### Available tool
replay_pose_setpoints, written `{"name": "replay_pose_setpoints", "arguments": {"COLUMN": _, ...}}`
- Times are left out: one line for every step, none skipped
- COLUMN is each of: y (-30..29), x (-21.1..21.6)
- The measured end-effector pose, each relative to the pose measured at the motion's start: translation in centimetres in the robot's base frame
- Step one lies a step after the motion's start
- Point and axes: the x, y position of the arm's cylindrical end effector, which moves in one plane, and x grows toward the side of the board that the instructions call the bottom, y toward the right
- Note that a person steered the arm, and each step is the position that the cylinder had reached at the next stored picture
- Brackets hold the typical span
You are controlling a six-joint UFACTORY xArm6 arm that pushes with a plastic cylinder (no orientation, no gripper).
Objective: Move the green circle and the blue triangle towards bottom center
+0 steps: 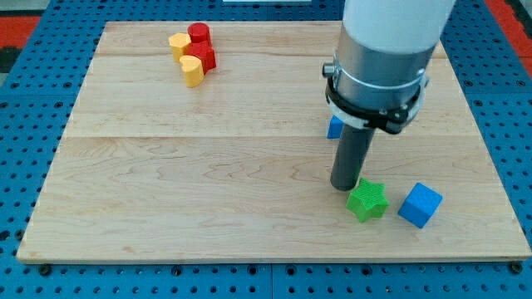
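My tip [344, 188] rests on the board right of centre, touching or almost touching the upper left edge of a green star-shaped block [366, 201]. A blue block [334, 127] shows only as a small corner behind the arm's left side; its shape cannot be made out. A blue cube [420, 205] lies just right of the green star, near the view's bottom right. No green circle shows in the view; the arm hides part of the board's upper right.
Near the view's top left there is a cluster of two red blocks [200, 47] and two yellow blocks [186, 56] touching one another. The wooden board [183, 183] lies on a blue perforated table.
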Motion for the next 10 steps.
{"name": "replay_pose_setpoints", "arguments": {"y": 0.2, "x": -1.9}}
{"name": "replay_pose_setpoints", "arguments": {"y": 5.0, "x": -6.1}}
{"name": "replay_pose_setpoints", "arguments": {"y": 9.4, "x": -10.3}}
{"name": "replay_pose_setpoints", "arguments": {"y": 9.2, "x": -14.0}}
{"name": "replay_pose_setpoints", "arguments": {"y": 3.5, "x": -12.6}}
{"name": "replay_pose_setpoints", "arguments": {"y": 2.9, "x": -8.6}}
{"name": "replay_pose_setpoints", "arguments": {"y": 2.8, "x": -6.7}}
{"name": "replay_pose_setpoints", "arguments": {"y": 1.5, "x": -4.5}}
{"name": "replay_pose_setpoints", "arguments": {"y": 0.0, "x": -2.3}}
{"name": "replay_pose_setpoints", "arguments": {"y": -0.9, "x": -4.5}}
